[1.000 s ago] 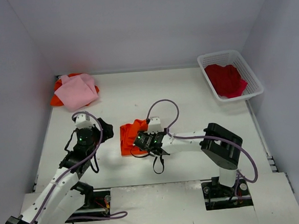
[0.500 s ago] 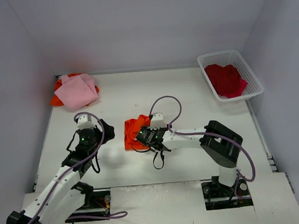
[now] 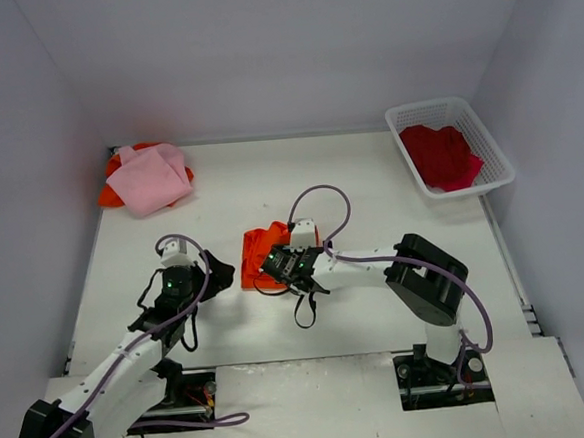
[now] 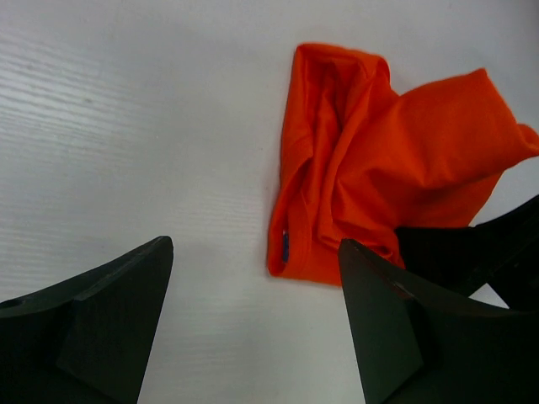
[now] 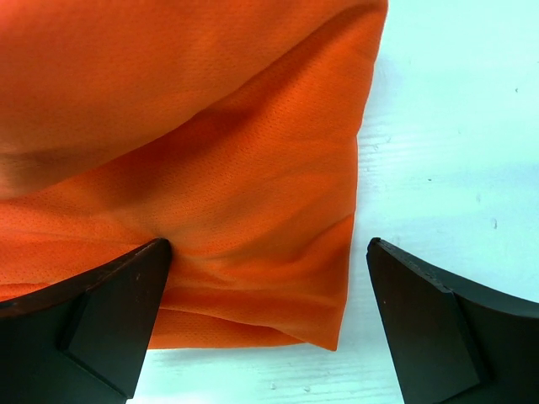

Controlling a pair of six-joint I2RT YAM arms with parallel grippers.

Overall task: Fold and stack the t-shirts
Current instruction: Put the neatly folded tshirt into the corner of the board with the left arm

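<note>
Table: you are looking down at a white table closed in by plain pale walls; its near edge shows between the two arm bases.
Orange t-shirt: the orange t-shirt lies crumpled near the middle of the table, between the two grippers. You can make out folds and a small dark tag at its hem, but no sleeve or neck.
Right gripper: the right gripper has its jaws spread wide, low over one edge of the orange t-shirt. One finger sits against the cloth and the other is over bare table, with nothing clamped. From above, its fingertips are lost against its dark body.
Cut off: the right wrist camera crops the shirt at the top and left. In the left wrist view the right gripper's black body covers the shirt's lower corner.
Left gripper: the left gripper is spread apart and holds nothing. White table and a corner of the orange t-shirt show between its fingers, and it stays just short of the shirt's hem.
Pink t-shirt: the pink t-shirt lies in a loose heap in the far left corner.
Beneath it: an orange cloth pokes out under the pink one. Too little shows for you to tell what it is.
Crimson t-shirt: the crimson t-shirt is bunched inside the white lattice basket at the far right. The basket wall hides its lower folds.
Cable: a purple cable loops above the right wrist.
</note>
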